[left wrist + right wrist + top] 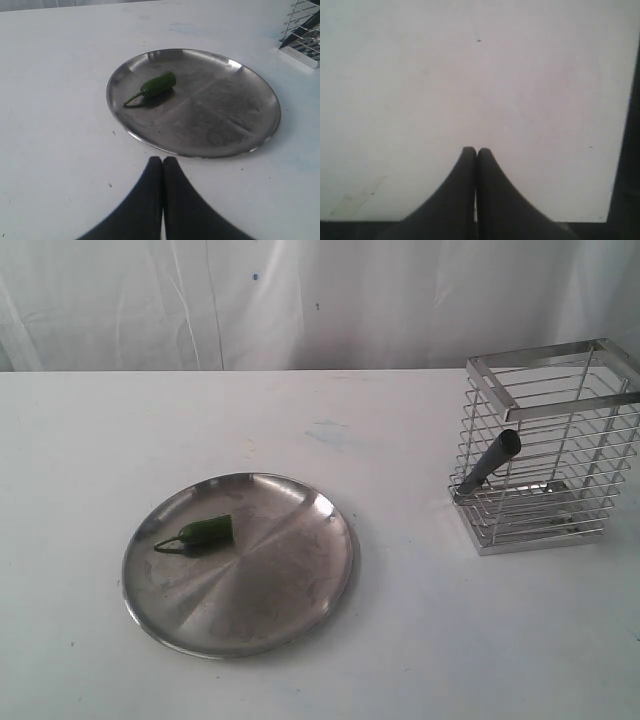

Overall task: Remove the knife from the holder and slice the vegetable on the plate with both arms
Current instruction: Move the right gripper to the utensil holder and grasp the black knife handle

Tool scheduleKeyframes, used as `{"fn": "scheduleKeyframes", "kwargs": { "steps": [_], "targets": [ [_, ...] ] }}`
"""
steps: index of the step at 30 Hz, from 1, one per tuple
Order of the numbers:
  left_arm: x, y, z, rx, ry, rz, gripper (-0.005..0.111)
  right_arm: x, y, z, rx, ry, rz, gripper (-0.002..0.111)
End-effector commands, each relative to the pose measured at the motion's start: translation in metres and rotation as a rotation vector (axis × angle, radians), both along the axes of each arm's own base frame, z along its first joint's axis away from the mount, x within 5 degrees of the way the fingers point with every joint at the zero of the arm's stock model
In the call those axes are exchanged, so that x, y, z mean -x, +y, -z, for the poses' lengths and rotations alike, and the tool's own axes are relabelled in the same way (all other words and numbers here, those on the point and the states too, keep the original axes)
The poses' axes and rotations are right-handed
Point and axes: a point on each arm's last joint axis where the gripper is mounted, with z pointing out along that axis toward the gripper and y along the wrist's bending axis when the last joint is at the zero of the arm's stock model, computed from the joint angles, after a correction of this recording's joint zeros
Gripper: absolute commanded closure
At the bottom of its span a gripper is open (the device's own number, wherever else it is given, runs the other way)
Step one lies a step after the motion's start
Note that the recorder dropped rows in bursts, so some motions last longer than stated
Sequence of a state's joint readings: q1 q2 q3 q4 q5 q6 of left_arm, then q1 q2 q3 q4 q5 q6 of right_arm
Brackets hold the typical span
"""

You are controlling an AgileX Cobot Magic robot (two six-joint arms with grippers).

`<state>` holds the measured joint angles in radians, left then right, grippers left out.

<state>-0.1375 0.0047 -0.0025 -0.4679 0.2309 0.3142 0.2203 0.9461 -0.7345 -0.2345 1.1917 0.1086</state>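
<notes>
The round steel plate (270, 590) lies on the white table, left of the middle. A small dark green vegetable (203, 532) with a thin stem rests on the plate's left part. The chrome wire holder (590, 370) stands at the right, and the knife (490, 462) leans inside it with its dark grey handle poking out to the left. Neither arm shows in the exterior view. In the left wrist view my left gripper (163, 159) is shut and empty, just short of the plate (235, 125) and the vegetable (157, 84). My right gripper (476, 149) is shut over bare table.
A white curtain hangs behind the table (400, 660). A corner of the holder (305, 37) shows at the edge of the left wrist view. The table's edge (620, 190) and a dark gap beyond it appear in the right wrist view.
</notes>
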Motion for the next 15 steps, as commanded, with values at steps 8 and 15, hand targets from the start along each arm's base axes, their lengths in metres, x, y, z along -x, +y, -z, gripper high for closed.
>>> {"fn": "scheduleKeyframes", "kwargs": {
  "steps": [8, 15],
  "targets": [
    [0.001, -0.001, 0.001, 0.013, 0.002, 0.009, 0.107, -0.007, 0.046, 0.008, -0.333, 0.096, -0.206, 0.108],
    [0.001, -0.001, 0.001, 0.013, 0.002, 0.009, 0.107, -0.031, 0.051, -0.002, -0.342, -0.199, -0.296, 0.099]
  ]
}}
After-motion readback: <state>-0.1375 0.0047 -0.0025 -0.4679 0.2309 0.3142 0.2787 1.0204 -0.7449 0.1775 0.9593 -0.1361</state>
